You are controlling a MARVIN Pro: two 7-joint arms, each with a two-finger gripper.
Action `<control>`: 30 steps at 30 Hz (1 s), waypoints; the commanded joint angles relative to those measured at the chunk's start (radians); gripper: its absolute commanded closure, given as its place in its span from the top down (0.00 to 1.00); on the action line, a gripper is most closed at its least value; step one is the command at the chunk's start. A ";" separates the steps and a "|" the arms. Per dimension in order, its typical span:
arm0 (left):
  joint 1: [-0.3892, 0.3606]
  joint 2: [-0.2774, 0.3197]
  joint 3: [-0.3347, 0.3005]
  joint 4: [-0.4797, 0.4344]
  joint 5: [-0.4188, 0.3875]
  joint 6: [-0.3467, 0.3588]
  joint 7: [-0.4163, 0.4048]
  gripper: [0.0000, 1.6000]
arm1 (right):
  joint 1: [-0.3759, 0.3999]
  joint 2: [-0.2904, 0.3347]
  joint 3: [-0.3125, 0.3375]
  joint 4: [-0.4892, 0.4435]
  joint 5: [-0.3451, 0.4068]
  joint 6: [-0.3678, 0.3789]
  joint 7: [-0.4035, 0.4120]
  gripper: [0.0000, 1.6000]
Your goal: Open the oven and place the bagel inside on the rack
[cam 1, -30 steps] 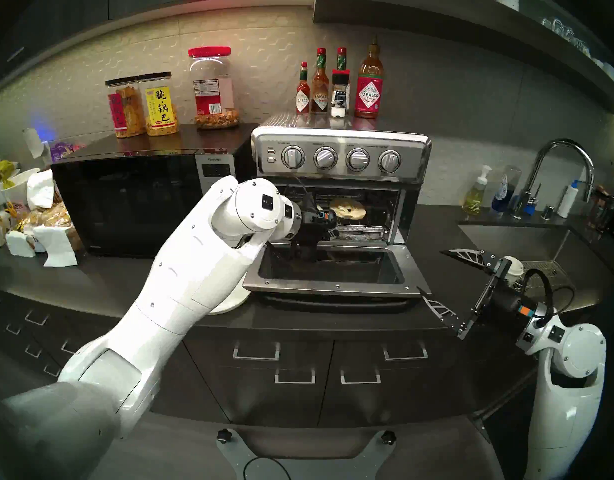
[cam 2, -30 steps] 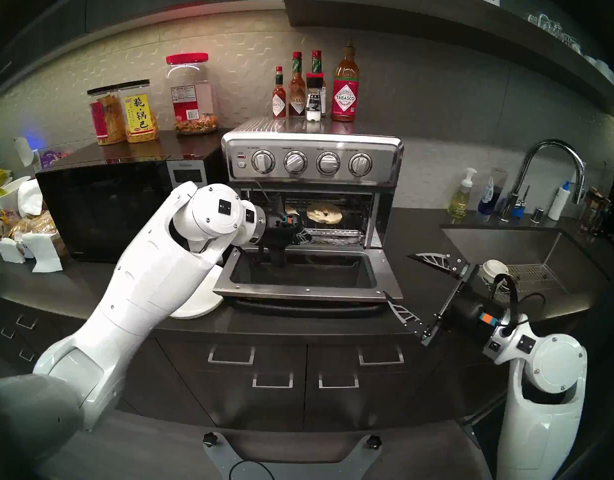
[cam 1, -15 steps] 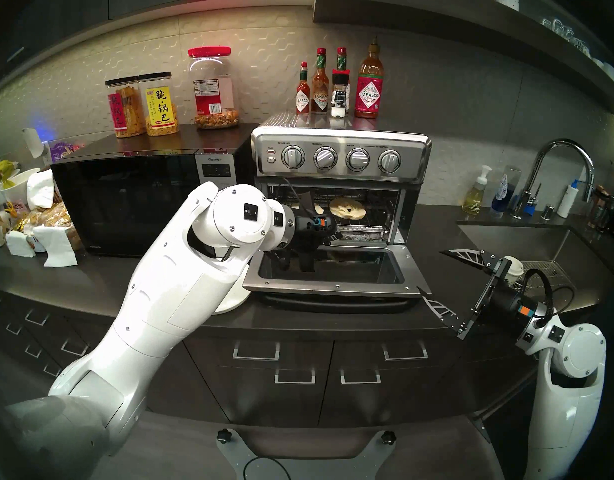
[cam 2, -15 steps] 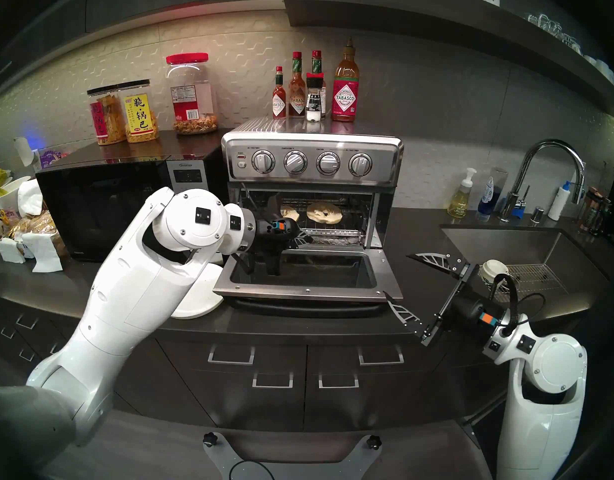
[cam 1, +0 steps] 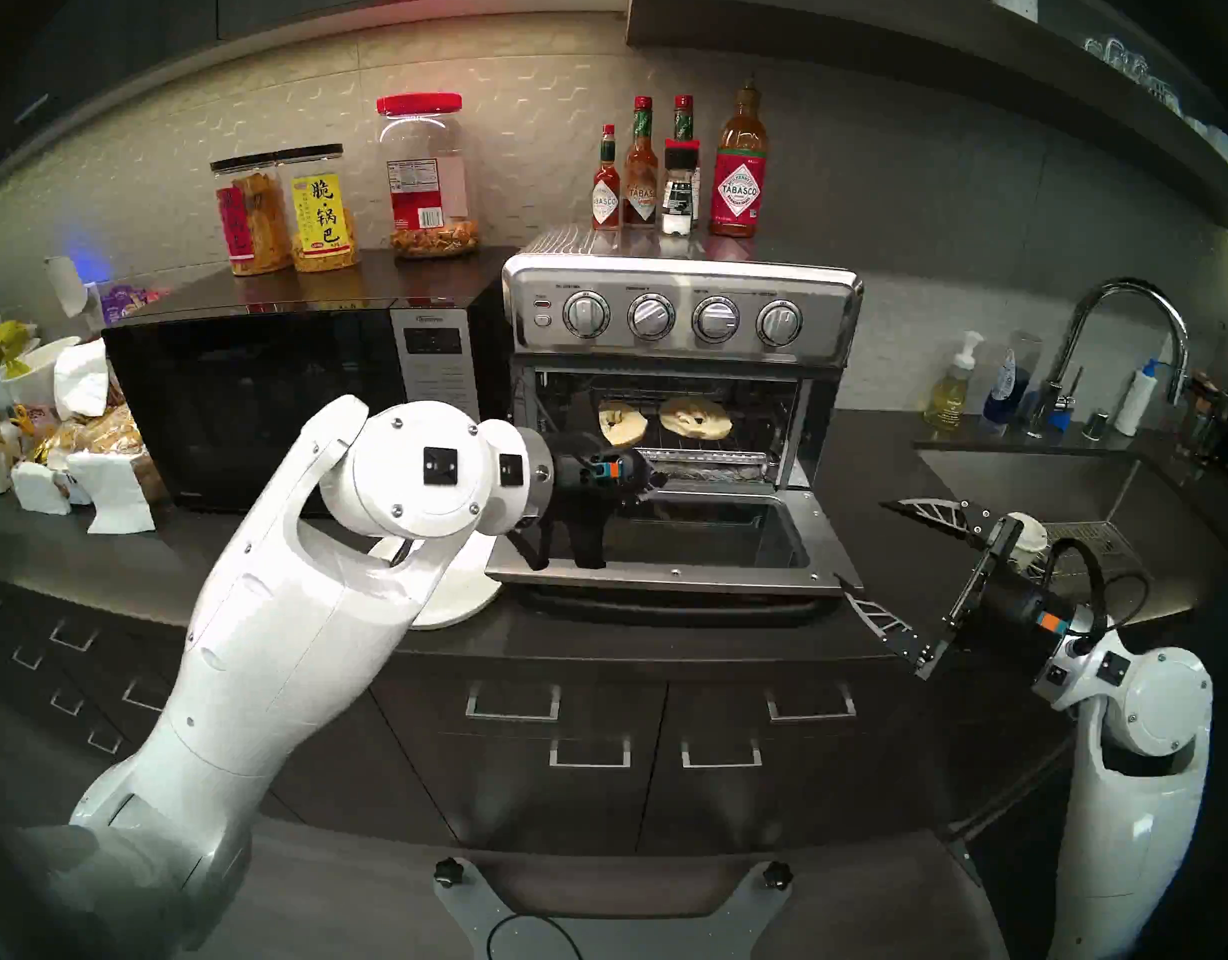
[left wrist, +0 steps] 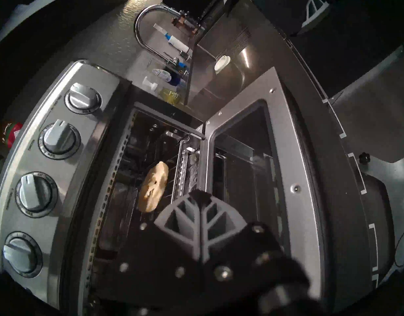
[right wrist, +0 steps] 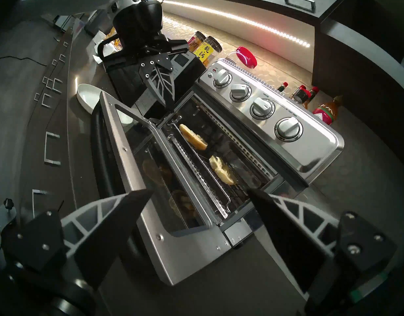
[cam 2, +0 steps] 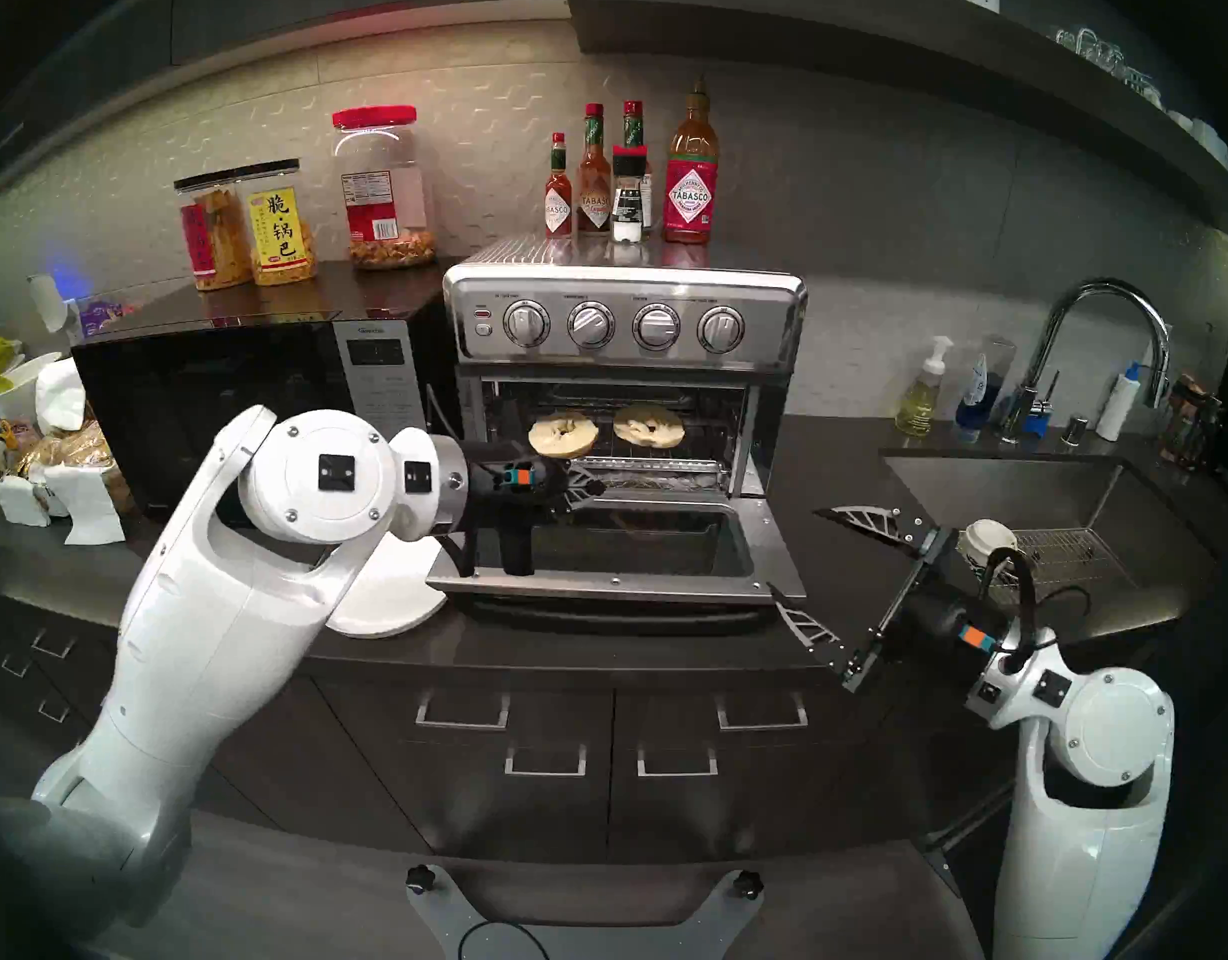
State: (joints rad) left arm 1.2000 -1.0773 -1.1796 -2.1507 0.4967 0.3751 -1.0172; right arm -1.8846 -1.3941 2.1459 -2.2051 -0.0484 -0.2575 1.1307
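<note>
Closed and empty, the left end effector (cam 2: pixel 583 489) is held just outside the oven (cam 2: pixel 625 328) mouth, above its lowered door. Both bagel (cam 2: pixel 563 435) halves are seen lying on the rack (cam 2: pixel 656 453) inside. Placement is judged done; next, clearance from the door is called for.

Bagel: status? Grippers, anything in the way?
Left gripper shut, empty, over door. Right gripper open, idle. Both bagel halves on rack. Nothing blocking.
</note>
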 commanded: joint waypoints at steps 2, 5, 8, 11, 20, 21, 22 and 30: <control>0.128 0.067 -0.062 -0.128 0.001 0.033 0.063 0.00 | 0.006 0.001 -0.002 -0.013 0.008 0.000 0.001 1.00; 0.173 0.098 -0.090 -0.175 -0.003 0.055 0.091 0.00 | 0.006 0.001 -0.002 -0.013 0.008 0.000 0.001 1.00; 0.213 0.129 -0.109 -0.215 -0.004 0.078 0.118 0.00 | 0.006 0.001 -0.002 -0.013 0.008 0.000 0.001 1.00; 0.253 0.159 -0.128 -0.249 -0.002 0.103 0.156 0.00 | 0.006 0.001 -0.002 -0.013 0.008 0.000 0.001 1.00; 0.392 0.194 -0.207 -0.293 0.005 0.156 0.309 0.00 | 0.006 0.001 -0.002 -0.013 0.007 0.000 0.001 1.00; 0.401 0.189 -0.214 -0.293 -0.003 0.161 0.322 0.00 | 0.006 0.001 -0.002 -0.013 0.007 0.000 0.001 1.00; 0.415 0.185 -0.224 -0.293 -0.004 0.165 0.337 0.00 | 0.006 0.001 -0.002 -0.013 0.007 0.000 0.000 1.00; 0.522 0.176 -0.283 -0.293 -0.001 0.189 0.444 0.00 | 0.006 0.001 -0.002 -0.011 0.005 -0.001 0.000 1.00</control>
State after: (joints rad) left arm 1.6158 -0.8936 -1.4089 -2.4193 0.4918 0.5465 -0.6561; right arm -1.8845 -1.3942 2.1459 -2.2051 -0.0485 -0.2575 1.1307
